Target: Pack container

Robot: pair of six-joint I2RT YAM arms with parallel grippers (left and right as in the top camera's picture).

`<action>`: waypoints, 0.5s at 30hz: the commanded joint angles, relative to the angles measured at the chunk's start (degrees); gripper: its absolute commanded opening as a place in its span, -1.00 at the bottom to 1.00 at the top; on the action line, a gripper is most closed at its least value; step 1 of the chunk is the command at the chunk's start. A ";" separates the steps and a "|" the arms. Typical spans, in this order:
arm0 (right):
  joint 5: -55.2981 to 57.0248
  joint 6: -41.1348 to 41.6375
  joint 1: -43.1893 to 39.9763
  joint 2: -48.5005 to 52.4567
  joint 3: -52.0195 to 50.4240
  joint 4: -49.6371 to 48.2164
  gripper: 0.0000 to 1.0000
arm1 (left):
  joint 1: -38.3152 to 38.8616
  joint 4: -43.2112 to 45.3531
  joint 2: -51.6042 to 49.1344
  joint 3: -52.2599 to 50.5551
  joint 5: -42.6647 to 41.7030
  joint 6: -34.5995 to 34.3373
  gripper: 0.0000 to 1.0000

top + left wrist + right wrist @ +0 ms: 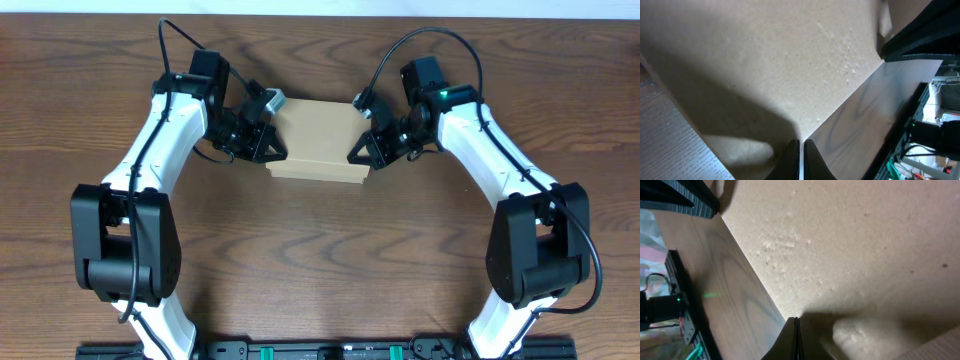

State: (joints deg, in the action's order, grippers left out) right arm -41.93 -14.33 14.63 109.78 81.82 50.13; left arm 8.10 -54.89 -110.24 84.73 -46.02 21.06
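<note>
We are judging container [316, 142] light, stiff, dentable cardboard. Left gripper [268, 142], right gripper [362, 150] closed, empty, at its left and right ends; we are favouring end-squeeze.

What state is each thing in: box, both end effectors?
Box: lid closed, flat on the table.
Left end effector: shut, empty, tips at the box's left edge.
Right end effector: shut, empty, tips at the box's right edge.
</note>
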 commanded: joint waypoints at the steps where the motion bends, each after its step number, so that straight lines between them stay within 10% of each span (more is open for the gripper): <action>1: 0.22 -0.70 0.22 0.48 -1.36 -0.24 -0.97 | -0.04 1.25 -0.74 -1.97 0.55 -0.13 -0.88; 15: 5.62 3.15 -1.49 -9.77 5.70 1.81 -0.97 | -0.59 -4.98 14.95 0.33 5.03 -1.44 -0.88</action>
State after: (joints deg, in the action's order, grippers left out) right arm -39.72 -13.06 13.54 107.00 85.41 51.57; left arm 7.60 -57.84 -103.81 82.91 -44.49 19.51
